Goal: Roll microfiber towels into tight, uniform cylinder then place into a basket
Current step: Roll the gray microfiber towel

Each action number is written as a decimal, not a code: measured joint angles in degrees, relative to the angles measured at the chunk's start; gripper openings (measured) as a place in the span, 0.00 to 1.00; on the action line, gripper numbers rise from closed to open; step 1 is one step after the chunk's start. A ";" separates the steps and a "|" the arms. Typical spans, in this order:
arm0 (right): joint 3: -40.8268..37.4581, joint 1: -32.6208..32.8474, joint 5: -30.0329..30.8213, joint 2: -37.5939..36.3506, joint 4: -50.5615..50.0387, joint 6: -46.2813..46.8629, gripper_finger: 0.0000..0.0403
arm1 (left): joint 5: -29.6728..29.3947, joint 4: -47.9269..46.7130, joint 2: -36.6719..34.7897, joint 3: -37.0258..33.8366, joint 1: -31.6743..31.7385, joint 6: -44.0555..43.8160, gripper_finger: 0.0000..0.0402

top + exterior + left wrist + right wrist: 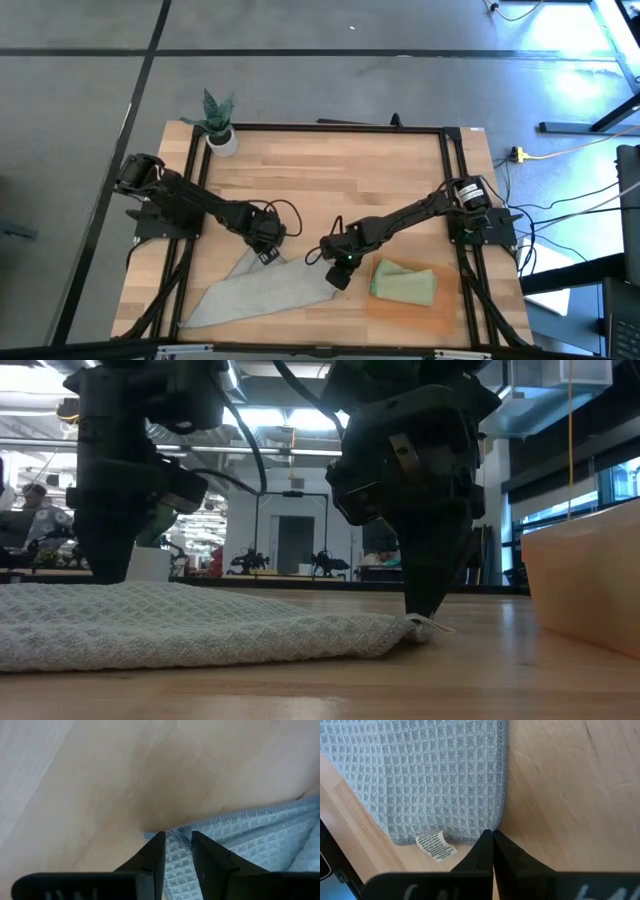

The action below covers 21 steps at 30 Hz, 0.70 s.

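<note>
The pale grey waffle-weave microfiber towel (262, 288) lies flat and unrolled on the pale wooden worktop (330, 175), its long axis running diagonally from the near left corner of the worktop up toward the middle, where it narrows to a corner. The left end effector (268, 250) is at that upper corner, its fingers (210, 862) a narrow gap apart with the towel's stitched edge between them. The right end effector (338, 277) is clenched shut, its tips pressed down at the towel's right-hand corner, just beside a small white care label (436, 845). To the right, the pale sage green microfiber towel (404, 282) sits bundled inside the shallow orange-brown rectangular basket (440, 312), its long axis roughly across the worktop. A small green potted plant (219, 124) stands at the far left corner.
</note>
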 joint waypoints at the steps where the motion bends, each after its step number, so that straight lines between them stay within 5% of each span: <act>1: 0.00 0.00 0.00 0.00 0.00 0.00 0.00 | 0.61 0.30 0.00 0.00 0.24 -0.57 0.21; 21: 0.00 0.00 -0.11 0.00 0.02 0.39 0.00 | 2.59 2.04 0.00 0.02 0.25 -0.01 0.20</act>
